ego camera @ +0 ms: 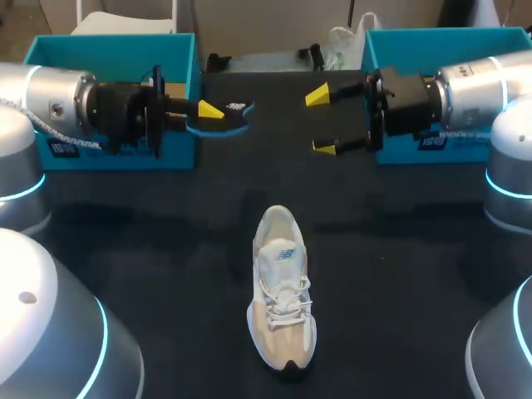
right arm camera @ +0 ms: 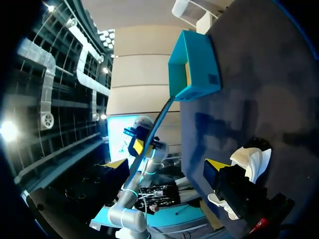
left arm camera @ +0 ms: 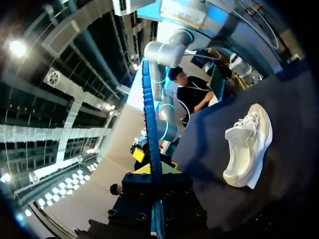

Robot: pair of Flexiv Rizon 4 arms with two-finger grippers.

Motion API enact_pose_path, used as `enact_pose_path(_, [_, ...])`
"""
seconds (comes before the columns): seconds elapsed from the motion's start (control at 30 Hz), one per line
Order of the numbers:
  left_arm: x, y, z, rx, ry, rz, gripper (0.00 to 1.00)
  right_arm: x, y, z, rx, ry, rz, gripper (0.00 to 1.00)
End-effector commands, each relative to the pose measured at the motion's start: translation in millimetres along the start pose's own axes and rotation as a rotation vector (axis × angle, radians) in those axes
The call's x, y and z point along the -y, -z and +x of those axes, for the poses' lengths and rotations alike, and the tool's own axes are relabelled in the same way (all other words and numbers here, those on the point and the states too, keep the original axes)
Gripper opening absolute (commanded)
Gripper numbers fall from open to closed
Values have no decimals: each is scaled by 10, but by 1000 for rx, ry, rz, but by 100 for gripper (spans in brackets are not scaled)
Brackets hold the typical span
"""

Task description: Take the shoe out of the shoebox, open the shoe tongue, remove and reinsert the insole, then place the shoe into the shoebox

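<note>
A white shoe (ego camera: 283,291) lies on the black table in the middle, toe towards the front edge; the left wrist view shows this shoe (left arm camera: 249,144) on its own off to one side. My left gripper (ego camera: 212,110) hangs above the table's back left, shut on a thin blue insole (ego camera: 237,116). In its own view the insole (left arm camera: 149,114) runs edge-on straight out from between the yellow tips (left arm camera: 149,169). My right gripper (ego camera: 321,122) hangs facing it at the back right, open and holding nothing. From the right wrist the insole (right arm camera: 157,122) reaches out ahead of my open right gripper (right arm camera: 167,167).
One teal shoebox (ego camera: 108,37) stands at the back left behind my left arm, another (ego camera: 440,33) at the back right behind my right arm. A clear plastic bag (ego camera: 341,46) and black clamps lie along the back edge between them.
</note>
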State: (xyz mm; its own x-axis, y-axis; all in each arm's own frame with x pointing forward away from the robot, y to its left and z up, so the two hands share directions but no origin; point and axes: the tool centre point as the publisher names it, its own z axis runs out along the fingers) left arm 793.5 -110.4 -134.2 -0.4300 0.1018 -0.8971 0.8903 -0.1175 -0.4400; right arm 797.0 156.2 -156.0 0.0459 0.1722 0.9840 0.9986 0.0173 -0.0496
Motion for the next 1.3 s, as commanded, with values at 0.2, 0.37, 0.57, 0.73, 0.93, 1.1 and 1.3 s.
enact_pose_path(0.2, [-38, -24, -40, 23, -138, 13, 0, 12, -3, 12, 5, -1, -3, 100])
enact_pose_path(0.37, [-63, -127, -50, 33, -282, -73, 0, 12, -3, 12, 5, -1, -3, 100])
enact_pose_path(0.57, [-67, -162, -76, -36, -415, -245, 0, 12, -3, 12, 5, -1, -3, 100])
enact_pose_path(0.73, [-67, -162, -76, -36, -415, -245, 0, 12, -3, 12, 5, -1, -3, 100])
enact_pose_path(0.93, [-258, -315, -82, -25, -479, -212, 0, -33, 9, 4, -3, -11, -29, 100])
enact_pose_path(1.1, [-426, -385, -112, 6, -492, -210, 0, -60, -127, -2, -40, 26, -19, 100])
enact_pose_path(1.3, [-576, -417, -153, 43, -487, -201, 0, -4, -349, -53, -55, 26, -26, 100])
